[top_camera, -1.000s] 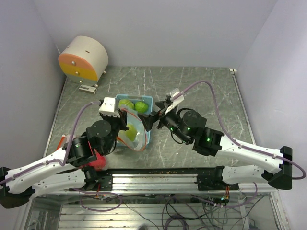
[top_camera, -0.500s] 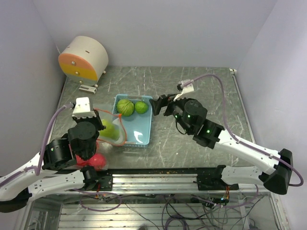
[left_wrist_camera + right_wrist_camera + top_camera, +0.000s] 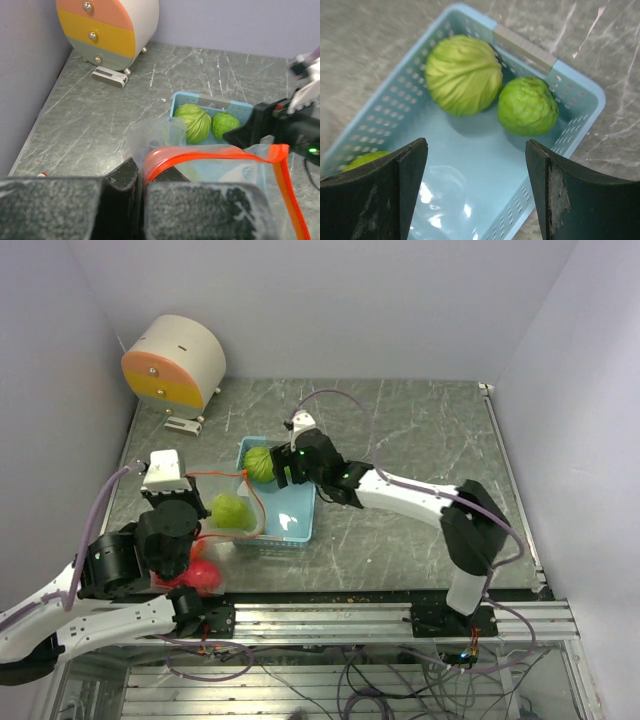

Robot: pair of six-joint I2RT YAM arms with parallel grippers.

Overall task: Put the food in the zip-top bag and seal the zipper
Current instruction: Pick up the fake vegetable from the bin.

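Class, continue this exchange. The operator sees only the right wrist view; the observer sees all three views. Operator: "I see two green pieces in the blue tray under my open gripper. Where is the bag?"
Observer: The zip-top bag is at the left side of the tray, its red zipper rim pinched in the shut left gripper.
Operator: Is its mouth open?
Observer: Yes. In the top view the zipper rim spreads out in a loop.
Operator: Is anything in it yet?
Observer: A green piece appears to lie within that loop.
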